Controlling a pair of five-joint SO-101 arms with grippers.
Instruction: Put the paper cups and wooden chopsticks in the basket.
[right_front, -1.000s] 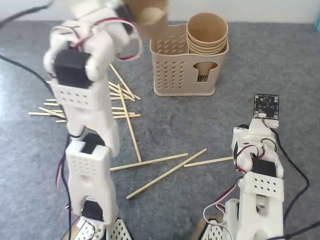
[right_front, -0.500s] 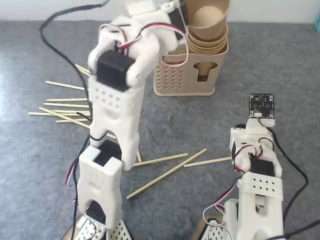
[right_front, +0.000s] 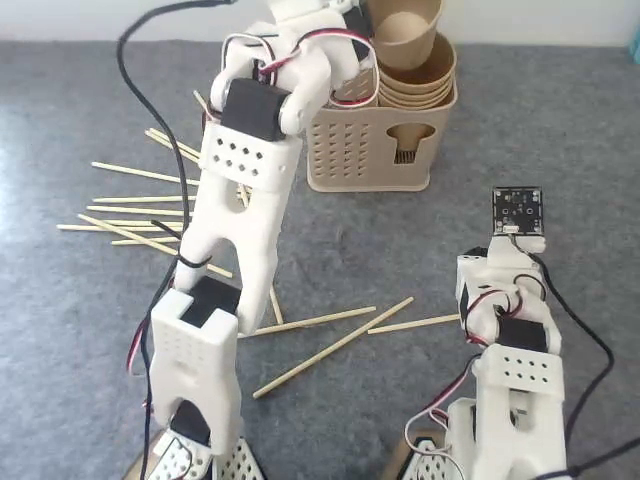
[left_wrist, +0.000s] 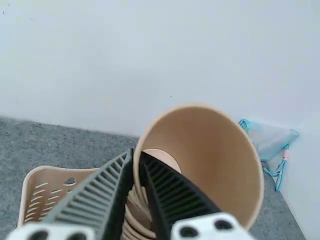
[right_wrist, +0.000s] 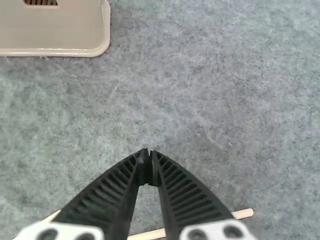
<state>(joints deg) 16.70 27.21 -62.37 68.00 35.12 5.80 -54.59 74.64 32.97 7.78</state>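
Observation:
My left gripper (left_wrist: 136, 156) is shut on the rim of a tan paper cup (left_wrist: 205, 160), one finger inside and one outside. In the high view that paper cup (right_front: 403, 28) hangs tilted just above the stack of paper cups (right_front: 418, 82) nested in the right side of the beige basket (right_front: 372, 145). Several wooden chopsticks (right_front: 135, 215) lie scattered on the grey mat to the left, and others (right_front: 335, 345) lie in the middle. My right gripper (right_wrist: 148, 156) is shut with nothing in it, low over the mat near a chopstick (right_wrist: 240, 215).
The basket's corner (right_wrist: 55, 27) lies ahead of the right gripper. A light blue bag (left_wrist: 267, 142) leans against the white wall behind the basket. The right arm (right_front: 510, 330) stands folded at the near right.
The left arm swung right with the cup, from above the basket's left side to over the stack of cups, and the cup has come lower. The right arm barely moved.

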